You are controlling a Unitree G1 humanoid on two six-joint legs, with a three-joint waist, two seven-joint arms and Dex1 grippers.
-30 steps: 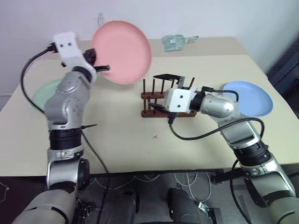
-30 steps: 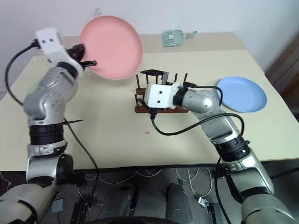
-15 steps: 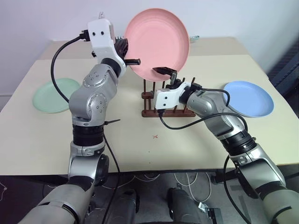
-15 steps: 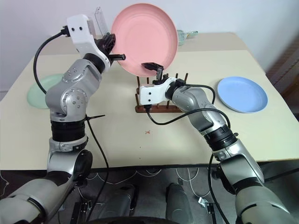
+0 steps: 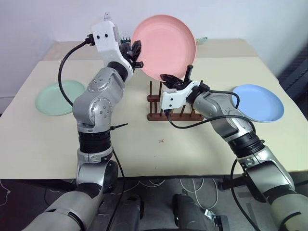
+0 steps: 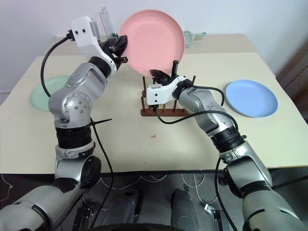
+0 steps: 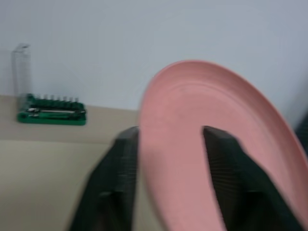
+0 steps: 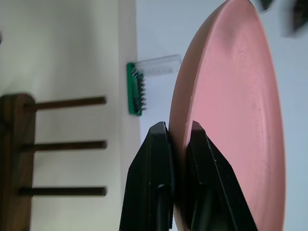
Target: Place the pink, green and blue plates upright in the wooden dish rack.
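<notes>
while the pink plate (image 5: 164, 46) hangs upright in the air above the wooden dish rack (image 5: 174, 103), these are the weak spots:

right gripper (image 8: 175, 144): clamped on the pink plate's lower rim, one black finger on each face, as the right wrist view shows. the bite is thin and sits at the very edge, so i judge the plate could pivot or slip out once it carries the whole weight.

left gripper (image 7: 169, 144): fingers spread apart, one either side of the plate's rim and no longer pinching. if it pulls away at an angle, a finger could catch the rim and twist the plate in the right gripper's narrow hold.

rack: directly below the plate, pegs upright, not yet holding anything. a tilted plate lowered here could land on a peg top rather than between pegs, or shove the light rack along the table (image 5: 144, 159).

green plate (image 5: 60, 97): flat on the table by the robot's left side, well apart from the rack.

blue plate (image 5: 258, 102): flat on the table at the robot's right side; the right arm's elbow passes near it, and a sweep could nudge it.

green bit holder (image 7: 52, 115): at the table's far end, out of the way.
</notes>
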